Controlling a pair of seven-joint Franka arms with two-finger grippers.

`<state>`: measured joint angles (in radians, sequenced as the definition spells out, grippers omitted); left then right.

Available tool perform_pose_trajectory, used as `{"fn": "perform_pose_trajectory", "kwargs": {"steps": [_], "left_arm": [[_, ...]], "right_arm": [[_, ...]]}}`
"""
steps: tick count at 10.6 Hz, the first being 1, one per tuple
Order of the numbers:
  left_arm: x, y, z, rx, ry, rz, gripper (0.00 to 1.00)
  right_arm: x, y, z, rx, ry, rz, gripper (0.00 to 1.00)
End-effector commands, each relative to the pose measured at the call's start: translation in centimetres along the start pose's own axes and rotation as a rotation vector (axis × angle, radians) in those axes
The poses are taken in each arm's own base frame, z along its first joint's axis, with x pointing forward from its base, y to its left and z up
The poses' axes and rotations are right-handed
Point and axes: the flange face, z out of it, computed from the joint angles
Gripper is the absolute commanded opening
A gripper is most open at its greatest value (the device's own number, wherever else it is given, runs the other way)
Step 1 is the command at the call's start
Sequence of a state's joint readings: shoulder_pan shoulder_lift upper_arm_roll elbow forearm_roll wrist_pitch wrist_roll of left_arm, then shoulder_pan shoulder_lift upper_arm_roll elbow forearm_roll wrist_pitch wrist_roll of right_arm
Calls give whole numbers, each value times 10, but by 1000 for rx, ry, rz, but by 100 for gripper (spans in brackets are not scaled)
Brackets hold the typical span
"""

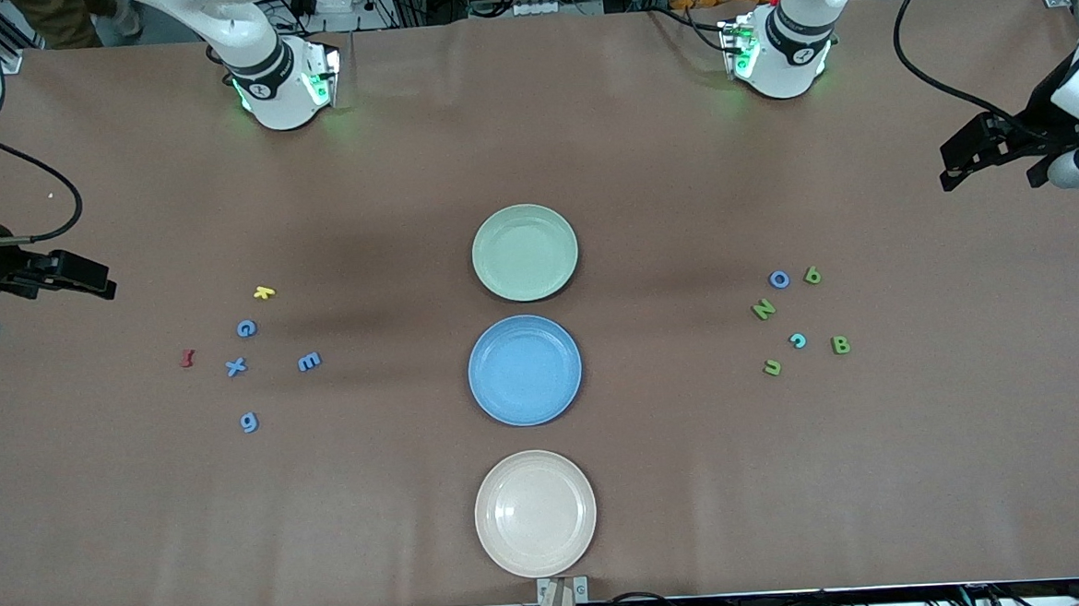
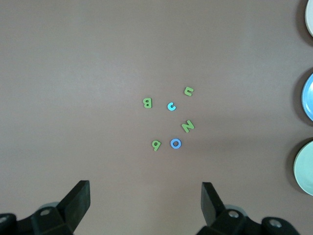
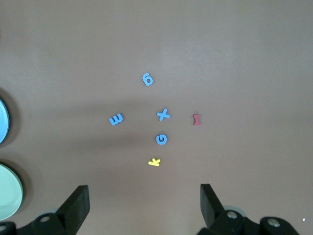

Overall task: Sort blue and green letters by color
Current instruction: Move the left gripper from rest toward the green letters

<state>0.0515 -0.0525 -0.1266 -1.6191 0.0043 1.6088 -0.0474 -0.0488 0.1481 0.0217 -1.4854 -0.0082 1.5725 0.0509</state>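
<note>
The table point(image 1: 529, 110) carries three plates in a row down its middle. Taking the blue plate point(image 1: 524, 369) as the landmark, the green plate point(image 1: 525, 252) lies just beside it, farther from the front camera, and the cream plate point(image 1: 535, 513) lies nearer to that camera.

The right gripper point(image 1: 86, 279) hangs over the table well toward the right arm's end from the blue plate, fingers spread wide, holding nothing. The left gripper point(image 1: 966, 161) hangs over the left arm's end, also wide apart and empty.

Between the right gripper and the blue plate lie four blue letters: E point(image 1: 309, 361) closest to the plate, then x point(image 1: 236, 367), with G point(image 1: 245, 329) farther from the camera and g point(image 1: 248, 422) nearer. A yellow letter point(image 1: 264, 292) and a red letter point(image 1: 187, 358) sit at that cluster's edges.

Toward the left arm's end from the blue plate lie four green letters: N point(image 1: 763, 309), u point(image 1: 772, 366), B point(image 1: 840, 344) and b point(image 1: 812, 276). Among them are a blue ring point(image 1: 779, 279) and a cyan piece point(image 1: 797, 340).

No letter lies on any plate.
</note>
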Motion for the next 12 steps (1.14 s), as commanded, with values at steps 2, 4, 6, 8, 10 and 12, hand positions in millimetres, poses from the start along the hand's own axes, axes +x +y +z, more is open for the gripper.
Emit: {"fn": "perform_pose_trajectory", "kwargs": {"steps": [2, 4, 6, 8, 10, 12], "left_arm": [[8, 1, 34, -12, -58, 4, 100], [10, 2, 69, -12, -33, 3, 100], [9, 4, 117, -13, 0, 5, 100], [11, 7, 152, -11, 8, 13, 100], [11, 8, 189, -20, 10, 6, 100], [8, 13, 206, -21, 1, 11, 100]], "right_arm": [[0, 1, 0, -10, -1, 14, 100], [0, 1, 0, -10, -1, 14, 100], [0, 1, 0, -10, -1, 16, 100], [0, 1, 0, -10, -1, 16, 100], [0, 1, 0, -10, -1, 16, 100], [0, 1, 0, -10, -1, 16, 100]]}}
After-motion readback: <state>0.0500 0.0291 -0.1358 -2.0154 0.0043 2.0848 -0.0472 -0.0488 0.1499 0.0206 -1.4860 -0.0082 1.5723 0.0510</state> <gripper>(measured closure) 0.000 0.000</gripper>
